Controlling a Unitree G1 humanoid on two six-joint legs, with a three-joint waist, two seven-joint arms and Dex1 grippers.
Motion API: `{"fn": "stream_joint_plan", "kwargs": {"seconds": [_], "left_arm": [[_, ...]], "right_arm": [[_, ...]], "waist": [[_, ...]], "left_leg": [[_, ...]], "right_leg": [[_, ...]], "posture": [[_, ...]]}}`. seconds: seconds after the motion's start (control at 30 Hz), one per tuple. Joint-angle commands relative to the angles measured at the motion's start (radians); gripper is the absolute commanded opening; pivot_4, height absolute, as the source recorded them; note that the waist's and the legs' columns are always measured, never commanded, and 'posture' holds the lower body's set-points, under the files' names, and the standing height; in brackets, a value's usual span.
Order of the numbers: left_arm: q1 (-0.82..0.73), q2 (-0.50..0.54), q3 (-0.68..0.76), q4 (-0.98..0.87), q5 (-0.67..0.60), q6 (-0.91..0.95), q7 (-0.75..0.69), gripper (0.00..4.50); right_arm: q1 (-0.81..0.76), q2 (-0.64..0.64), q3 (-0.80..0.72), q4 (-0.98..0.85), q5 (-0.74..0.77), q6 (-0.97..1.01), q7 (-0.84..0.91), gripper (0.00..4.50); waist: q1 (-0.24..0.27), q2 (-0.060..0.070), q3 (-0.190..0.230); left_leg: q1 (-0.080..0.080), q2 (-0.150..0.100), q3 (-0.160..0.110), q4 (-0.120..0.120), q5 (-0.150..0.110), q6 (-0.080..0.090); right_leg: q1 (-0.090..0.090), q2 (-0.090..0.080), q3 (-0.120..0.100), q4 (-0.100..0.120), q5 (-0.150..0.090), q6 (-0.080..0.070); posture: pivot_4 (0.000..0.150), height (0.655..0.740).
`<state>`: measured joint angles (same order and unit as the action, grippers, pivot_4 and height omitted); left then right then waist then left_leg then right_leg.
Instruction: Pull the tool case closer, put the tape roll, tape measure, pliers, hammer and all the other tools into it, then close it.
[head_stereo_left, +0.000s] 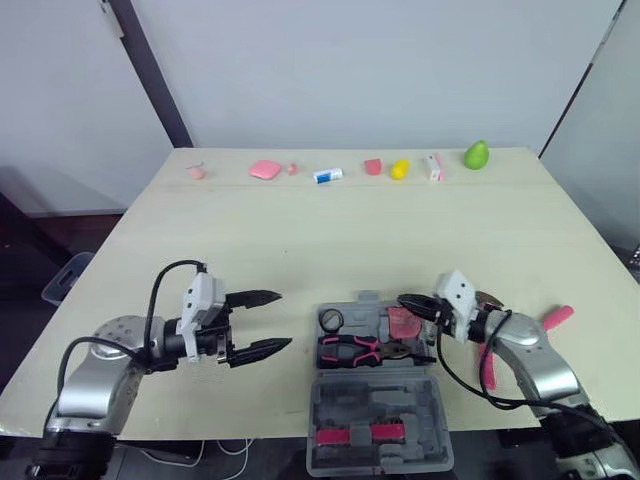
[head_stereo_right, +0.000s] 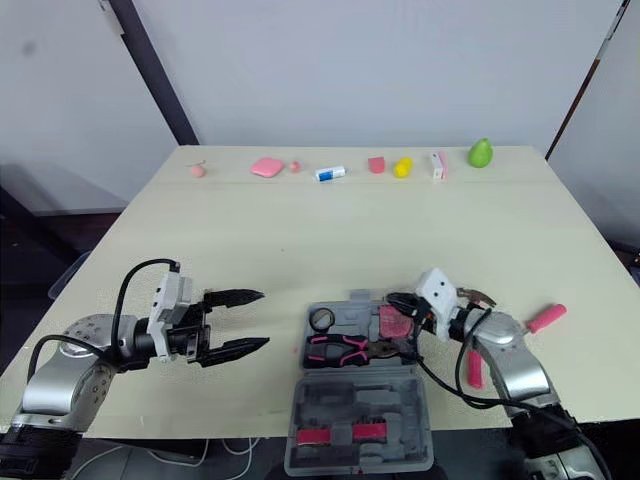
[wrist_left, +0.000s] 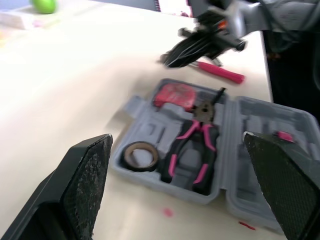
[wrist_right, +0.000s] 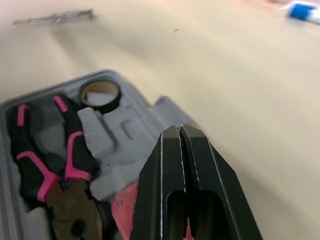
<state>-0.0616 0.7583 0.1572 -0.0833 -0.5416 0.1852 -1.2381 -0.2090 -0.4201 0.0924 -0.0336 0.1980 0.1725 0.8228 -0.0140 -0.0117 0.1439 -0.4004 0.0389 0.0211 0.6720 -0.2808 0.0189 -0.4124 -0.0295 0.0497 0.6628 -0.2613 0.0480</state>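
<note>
The grey tool case (head_stereo_left: 375, 402) lies open at the table's front edge, its lid towards me. In its tray are the tape roll (head_stereo_left: 331, 320), the pink-handled pliers (head_stereo_left: 350, 349) and a red tape measure (head_stereo_left: 404, 322). My right gripper (head_stereo_left: 408, 302) hovers over the tray's right end just above the tape measure, its fingers (wrist_right: 170, 150) pressed together with nothing between them. Left of the case, my left gripper (head_stereo_left: 283, 320) stands open and empty over bare table. The pink-handled hammer (head_stereo_left: 557, 318) and another pink tool (head_stereo_left: 487, 365) lie on the table right of the case.
Along the table's far edge runs a row of small items: a green fruit (head_stereo_left: 476, 155), a white box (head_stereo_left: 433, 166), a yellow piece (head_stereo_left: 400, 169), a red piece (head_stereo_left: 373, 166), a blue-and-white tube (head_stereo_left: 327, 175) and pink pieces (head_stereo_left: 265, 169).
</note>
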Motion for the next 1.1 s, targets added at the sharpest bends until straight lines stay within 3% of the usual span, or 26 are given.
{"fn": "stream_joint_plan", "kwargs": {"seconds": [0.03, 0.23, 0.27, 0.33, 0.37, 0.5, 0.6, 0.83, 1.1], "left_arm": [[0.049, -0.028, 0.058, -0.034, -0.008, -0.003, 0.074, 4.5], [0.151, -0.064, 0.165, 0.036, 0.023, -0.059, 0.171, 4.5], [0.174, -0.067, 0.183, 0.051, 0.024, -0.067, 0.178, 4.5], [0.22, -0.066, 0.204, 0.084, 0.036, -0.091, 0.175, 4.5], [0.236, -0.067, 0.218, 0.104, 0.039, -0.103, 0.175, 4.5], [0.284, -0.067, 0.282, 0.2, 0.036, -0.144, 0.176, 4.5], [0.334, -0.066, 0.326, 0.26, 0.041, -0.181, 0.169, 4.5], [0.394, -0.078, 0.404, 0.364, 0.042, -0.228, 0.189, 4.5], [0.385, -0.084, 0.393, 0.394, 0.055, -0.267, 0.19, 4.5]], "right_arm": [[0.104, -0.013, -0.14, -0.079, 0.097, -0.068, -0.008, 0.06], [0.34, -0.055, -0.339, -0.085, 0.196, -0.154, 0.019, 0.06], [0.385, -0.061, -0.371, -0.08, 0.208, -0.168, 0.024, 0.28], [0.46, -0.065, -0.423, -0.076, 0.234, -0.179, 0.029, 0.82], [0.496, -0.069, -0.441, -0.077, 0.233, -0.189, 0.03, 1.46], [0.624, -0.072, -0.525, -0.048, 0.264, -0.232, 0.064, 3.31], [0.701, -0.072, -0.594, 0.011, 0.285, -0.269, 0.084, 4.48], [0.781, -0.064, -0.678, 0.118, 0.31, -0.336, 0.116, 4.48], [0.748, -0.097, -0.684, 0.159, 0.311, -0.343, 0.133, 4.48]], "waist": [[0.003, 0.0, 0.0], [0.0, -0.001, 0.001], [0.0, -0.001, 0.001], [-0.001, -0.001, 0.001], [-0.002, -0.001, 0.001], [0.0, -0.001, 0.001], [0.0, -0.002, 0.001], [0.0, -0.002, 0.001], [0.0, -0.003, 0.001]], "left_leg": [[0.0, 0.0, 0.0, 0.0, 0.0, 0.0], [0.002, 0.0, 0.0, -0.001, 0.0, 0.0], [0.003, 0.0, 0.0, -0.001, 0.0, 0.0], [0.004, 0.0, 0.001, -0.001, 0.0, 0.0], [0.004, 0.0, 0.001, -0.001, 0.0, 0.0], [0.005, 0.0, 0.002, -0.001, 0.0, 0.0], [0.006, 0.0, 0.003, 0.0, 0.0, 0.0], [0.007, 0.002, 0.004, 0.0, 0.0, 0.0], [0.007, 0.002, 0.005, 0.0, 0.0, 0.0]], "right_leg": [[0.0, 0.0, 0.0, 0.0, 0.0, 0.0], [0.002, -0.001, 0.0, 0.0, 0.0, 0.0], [0.002, -0.001, 0.0, 0.0, 0.0, 0.0], [0.003, 0.0, 0.0, 0.0, 0.0, 0.0], [0.003, 0.0, 0.0, 0.0, 0.0, 0.0], [0.003, 0.001, 0.001, 0.0, -0.001, -0.002], [0.003, 0.0, 0.003, 0.0, -0.002, -0.002], [0.003, -0.001, 0.003, 0.0, -0.003, -0.003], [0.003, -0.002, 0.004, 0.0, -0.003, -0.003]], "posture": [[0.15, 0.74], [0.15, 0.74], [0.15, 0.74], [0.15, 0.74], [0.15, 0.74], [0.15, 0.74], [0.15, 0.74], [0.15, 0.74], [0.15, 0.74]]}}
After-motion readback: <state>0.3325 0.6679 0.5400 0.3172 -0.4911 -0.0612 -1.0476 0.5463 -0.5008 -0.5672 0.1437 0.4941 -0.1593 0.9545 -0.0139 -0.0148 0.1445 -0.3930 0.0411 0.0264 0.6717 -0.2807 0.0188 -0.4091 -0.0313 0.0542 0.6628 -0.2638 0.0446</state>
